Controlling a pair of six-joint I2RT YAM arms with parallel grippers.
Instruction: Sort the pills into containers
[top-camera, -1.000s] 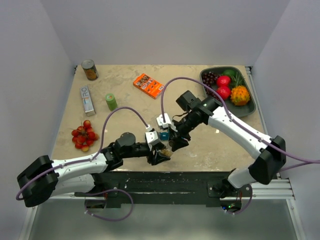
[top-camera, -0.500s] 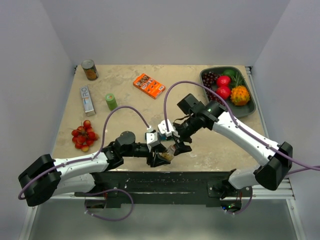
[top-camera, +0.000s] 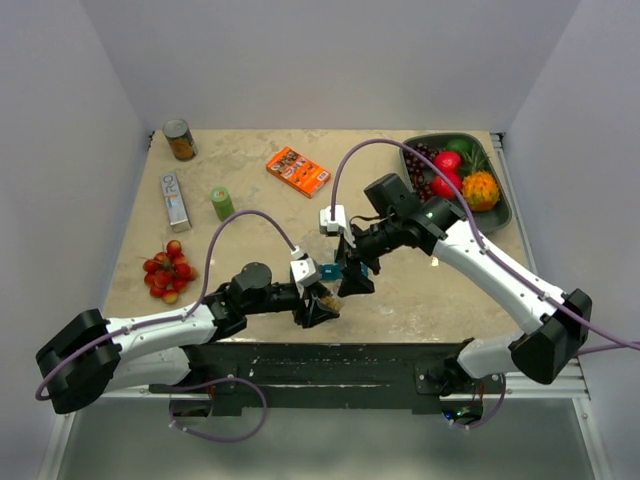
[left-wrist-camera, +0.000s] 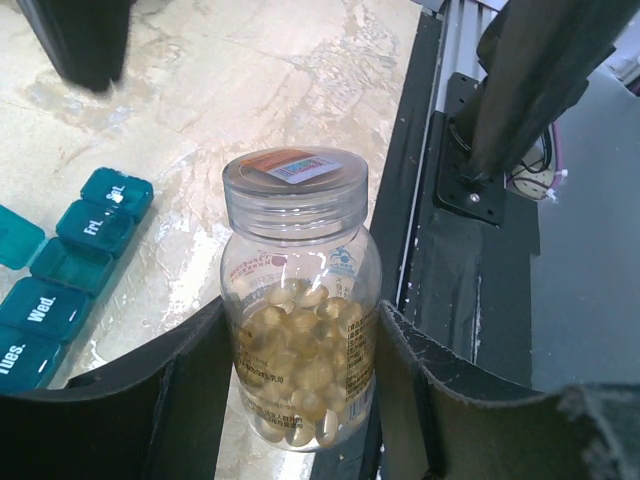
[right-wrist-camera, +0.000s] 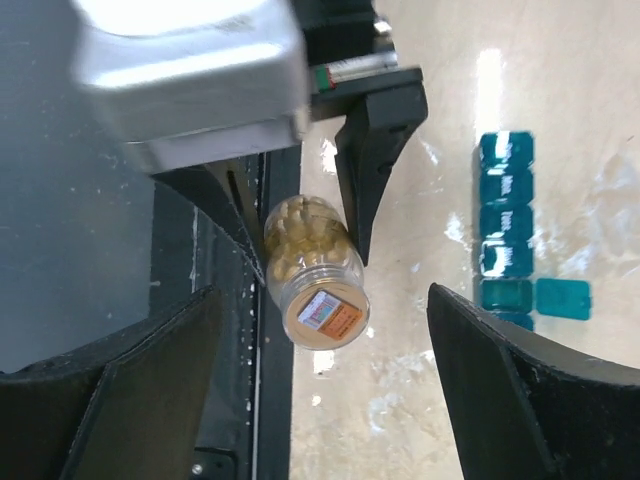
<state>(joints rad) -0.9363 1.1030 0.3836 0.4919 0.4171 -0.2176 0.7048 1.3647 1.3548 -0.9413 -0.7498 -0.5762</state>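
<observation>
Teal organizer (left-wrist-camera: 75, 265), bottle (left-wrist-camera: 300, 330) near table (left-wrist-camera: 300, 80) edge

Pill organizer (left-wrist-camera: 45, 308) lids: Tues., Wed., Fri.

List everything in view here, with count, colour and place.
pill bottle: one, clear with golden capsules, lid on, near table edge
pill organizer: one, teal, beside the bottle, one lid open
can: one, metal, far left corner
box: one, silver, left side
cylinder: one, green, beside the box
carton: one, orange, far centre
cherry tomatoes: one cluster, red, left
tray: one, dark, far right, holding fruit
left gripper: one, black, shut on the pill bottle
right gripper: one, black, open, not touching the lid
</observation>
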